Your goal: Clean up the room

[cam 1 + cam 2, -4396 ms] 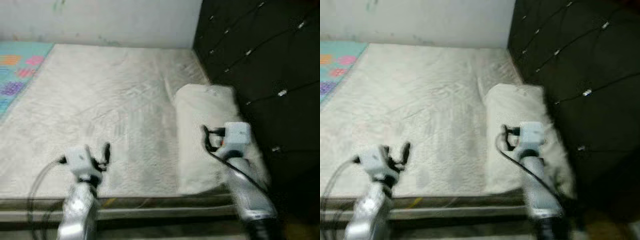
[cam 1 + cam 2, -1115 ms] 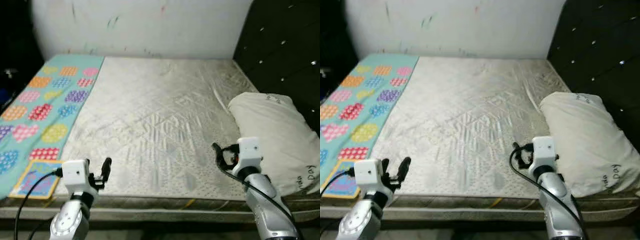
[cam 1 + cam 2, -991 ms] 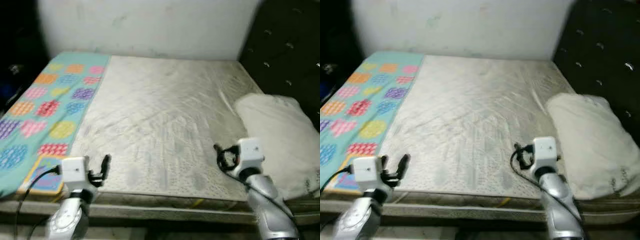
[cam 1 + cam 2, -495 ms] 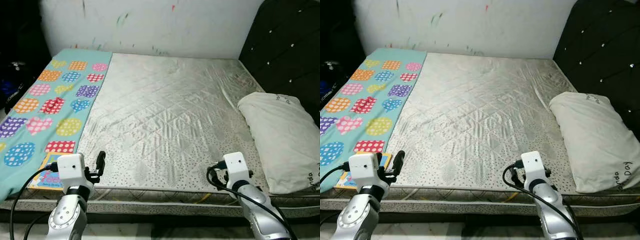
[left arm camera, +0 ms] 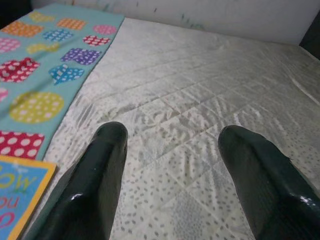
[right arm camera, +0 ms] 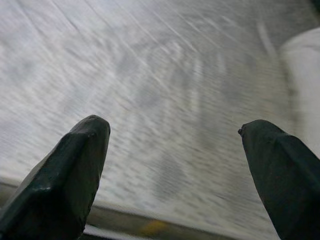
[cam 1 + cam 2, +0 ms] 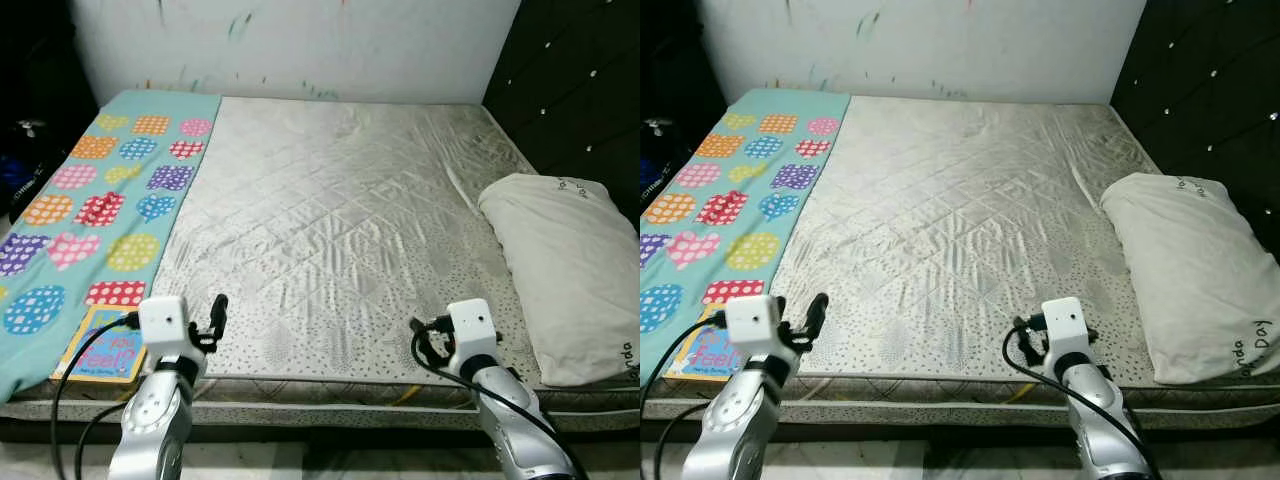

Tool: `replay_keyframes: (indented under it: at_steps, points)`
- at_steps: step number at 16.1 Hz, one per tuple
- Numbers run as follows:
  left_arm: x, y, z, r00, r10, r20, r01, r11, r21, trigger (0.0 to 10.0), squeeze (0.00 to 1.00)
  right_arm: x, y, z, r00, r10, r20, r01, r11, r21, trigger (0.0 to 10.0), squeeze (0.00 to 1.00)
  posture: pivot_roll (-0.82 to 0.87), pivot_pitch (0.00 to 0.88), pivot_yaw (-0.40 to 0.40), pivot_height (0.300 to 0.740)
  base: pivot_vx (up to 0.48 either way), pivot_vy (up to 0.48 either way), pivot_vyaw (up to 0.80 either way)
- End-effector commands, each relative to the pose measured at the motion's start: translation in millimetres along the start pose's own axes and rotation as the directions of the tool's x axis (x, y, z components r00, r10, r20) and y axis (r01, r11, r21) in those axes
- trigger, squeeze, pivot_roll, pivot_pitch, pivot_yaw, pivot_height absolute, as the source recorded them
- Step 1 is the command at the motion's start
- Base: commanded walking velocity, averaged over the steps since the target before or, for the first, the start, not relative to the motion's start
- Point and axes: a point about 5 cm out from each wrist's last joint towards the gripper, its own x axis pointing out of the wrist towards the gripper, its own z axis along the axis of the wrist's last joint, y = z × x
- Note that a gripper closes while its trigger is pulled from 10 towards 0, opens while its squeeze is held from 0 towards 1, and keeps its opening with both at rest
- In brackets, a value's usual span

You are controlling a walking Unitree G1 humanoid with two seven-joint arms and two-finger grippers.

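Observation:
A bare quilted mattress [image 7: 340,200] lies before me. A teal blanket [image 7: 95,200] with coloured patches covers its left strip. A children's book [image 7: 100,345] with an orange border rests on the blanket's near corner. A white pillow [image 7: 565,270] lies at the right side by the headboard. My left gripper [image 7: 215,312] hovers open over the near edge, just right of the book, with nothing between its fingers [image 5: 107,145]. My right gripper [image 7: 422,338] is open and empty over the near edge, left of the pillow, its fingers [image 6: 82,145] wide apart.
A black tufted headboard [image 7: 580,90] rises on the right. A white wall [image 7: 300,40] with paint marks closes the far side. Dark clutter [image 7: 20,150] sits off the bed's left. The mattress's front edge [image 7: 330,400] runs just below both grippers.
The camera has swung left from the pillow corner and now takes in the whole bed. Both grippers stay open and low at the near edge; the left one sits slightly further right.

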Motion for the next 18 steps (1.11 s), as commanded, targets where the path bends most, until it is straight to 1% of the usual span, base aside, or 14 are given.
replay_keyframes:
  at_steps: [1,2,3,4,6,7,9,10,11,12,13,15,16,18]
  points:
    - [3.5,1.2,1,1.000,0.001,0.015,-0.002,1.000,0.023,10.0,0.00,2.2,8.3,6,0.997,0.062,0.035,-0.063,0.997,0.038,10.0,0.00,-0.10,0.000,-0.012,0.740,0.000,0.000,0.00]
    - [4.0,2.1,1,1.000,0.001,0.021,-0.002,1.000,0.022,10.0,0.00,3.1,12.3,6,0.997,0.068,0.042,-0.070,0.996,0.049,10.0,0.00,-0.10,0.000,-0.011,0.740,0.000,0.000,0.00]
    - [2.6,4.8,-2,1.000,0.006,0.023,-0.007,0.999,0.045,10.0,0.00,3.6,14.4,6,0.997,0.055,0.060,-0.058,0.997,0.053,10.0,0.00,-0.10,0.000,-0.008,0.740,0.000,0.000,0.00]
    - [0.7,8.3,-4,1.000,0.016,0.027,-0.017,0.999,0.047,10.0,0.00,3.8,15.5,7,0.996,0.039,0.078,-0.043,0.998,0.048,10.0,0.00,-0.10,0.000,-0.008,0.740,0.000,0.000,0.00]
    - [-3.5,17.6,-11,0.999,0.042,0.008,-0.042,0.998,0.036,10.0,0.00,4.2,14.9,11,0.989,-0.025,0.149,0.023,1.000,0.010,10.0,0.00,-0.10,0.000,-0.006,0.740,0.000,0.000,0.00]
    - [-3.4,20.2,-13,0.999,0.051,0.005,-0.051,0.998,0.029,10.0,0.00,3.0,12.3,11,0.983,-0.068,0.170,0.066,0.998,0.016,10.0,0.00,-0.10,0.000,-0.006,0.740,0.000,0.000,0.00]
    - [2.0,15.4,-14,1.000,0.022,0.010,-0.023,0.999,0.040,10.0,0.00,0.4,3.3,9,0.983,-0.106,0.148,0.099,0.994,0.051,10.0,0.00,-0.10,0.000,-0.021,0.740,0.000,0.000,0.00]
    - [2.4,14.4,-14,1.000,0.012,0.013,-0.012,0.999,0.053,10.0,0.00,-0.8,1.3,10,0.983,-0.105,0.152,0.100,0.994,0.041,10.0,0.00,-0.10,0.000,-0.021,0.740,0.000,0.000,0.00]
    - [1.9,14.4,-15,1.000,0.007,0.018,-0.008,0.998,0.062,10.0,0.00,-2.6,-1.6,10,0.979,-0.124,0.161,0.125,0.992,0.007,10.0,0.00,-0.10,0.000,-0.026,0.740,0.000,0.000,0.00]
    - [-0.6,16.1,-16,1.000,0.013,0.016,-0.014,0.998,0.054,10.0,0.00,-5.2,-3.6,8,0.977,-0.138,0.161,0.136,0.990,0.025,10.0,0.00,-0.10,0.000,-0.013,0.740,0.000,0.000,0.00]
    - [-8.4,19.7,-20,1.000,0.023,0.002,-0.023,0.999,0.030,10.0,0.00,-13.2,1.2,4,0.985,-0.070,0.155,0.059,0.995,0.075,10.0,0.00,-0.11,0.000,-0.002,0.740,0.000,0.000,0.00]
    - [-15.4,16.1,-20,1.000,-0.003,0.002,0.003,1.000,0.027,10.0,0.00,-20.7,8.6,7,0.987,0.006,0.160,-0.005,1.000,-0.005,10.0,0.00,-0.09,0.000,-0.010,0.740,0.000,0.000,0.00]
    - [-20.1,15.6,-17,1.000,-0.002,0.012,0.002,1.000,0.005,10.0,0.00,-22.5,9.8,8,0.990,0.002,0.141,-0.007,0.999,0.032,10.0,0.00,-0.09,0.000,-0.013,0.740,0.000,0.000,0.00]
    - [-23.9,17.3,-13,0.999,0.024,0.023,-0.023,1.000,-0.020,10.0,0.00,-21.9,7.9,14,0.984,-0.049,0.171,0.042,0.998,0.043,10.0,0.00,-0.09,0.000,-0.019,0.740,0.000,0.000,0.00]
